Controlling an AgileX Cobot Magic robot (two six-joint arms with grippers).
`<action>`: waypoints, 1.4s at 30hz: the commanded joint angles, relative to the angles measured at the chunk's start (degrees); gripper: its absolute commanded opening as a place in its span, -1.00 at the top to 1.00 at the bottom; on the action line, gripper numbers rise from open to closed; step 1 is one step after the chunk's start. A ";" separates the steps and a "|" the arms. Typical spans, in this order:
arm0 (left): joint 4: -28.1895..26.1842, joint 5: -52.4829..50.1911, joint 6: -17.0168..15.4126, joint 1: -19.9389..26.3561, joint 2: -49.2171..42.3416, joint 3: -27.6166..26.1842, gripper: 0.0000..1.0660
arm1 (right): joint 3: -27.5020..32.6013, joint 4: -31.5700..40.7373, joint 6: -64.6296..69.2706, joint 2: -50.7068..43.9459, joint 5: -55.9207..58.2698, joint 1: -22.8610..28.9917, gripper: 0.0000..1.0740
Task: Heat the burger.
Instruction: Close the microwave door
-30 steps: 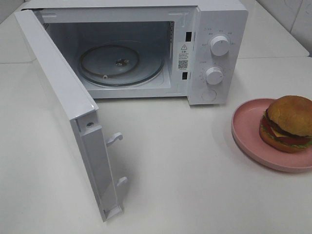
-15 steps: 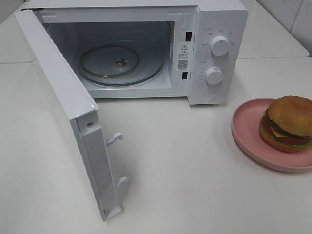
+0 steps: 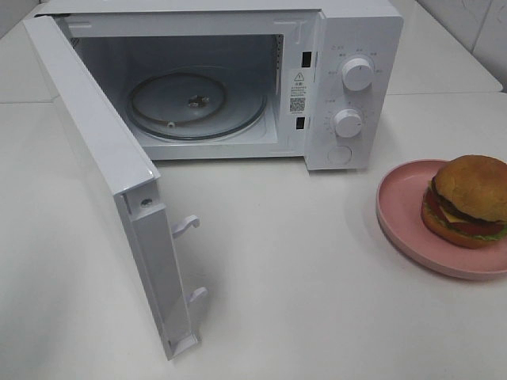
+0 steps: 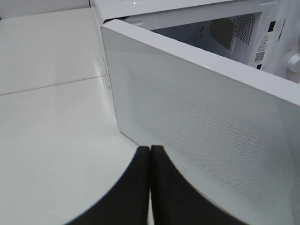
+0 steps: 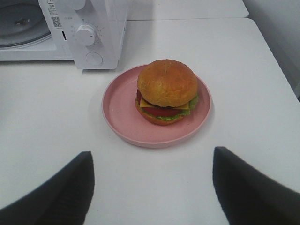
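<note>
The burger [image 3: 467, 199] [image 5: 166, 91], golden-brown bun over cheese, tomato, lettuce and patty, sits on a round pink plate [image 3: 400, 214] [image 5: 123, 110] at the right of the table. The white microwave [image 3: 352, 47] stands at the back with its door [image 3: 103, 166] swung wide open and its glass turntable [image 3: 194, 104] bare. My right gripper [image 5: 152, 185] is open, its dark fingers spread wide and well short of the plate. My left gripper [image 4: 150, 154] is shut, fingers pressed together just outside the door's outer face [image 4: 201, 136]. Neither gripper shows in the high view.
The open door juts out toward the table's front left. Two knobs [image 3: 356, 73] and a round button sit on the microwave's right panel. A table seam runs beneath the microwave.
</note>
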 commanded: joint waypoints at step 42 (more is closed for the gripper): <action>4.76 -61.71 2.64 -13.18 63.94 -2.18 0.99 | 0.23 0.29 -0.74 -1.49 -0.57 -0.11 -0.27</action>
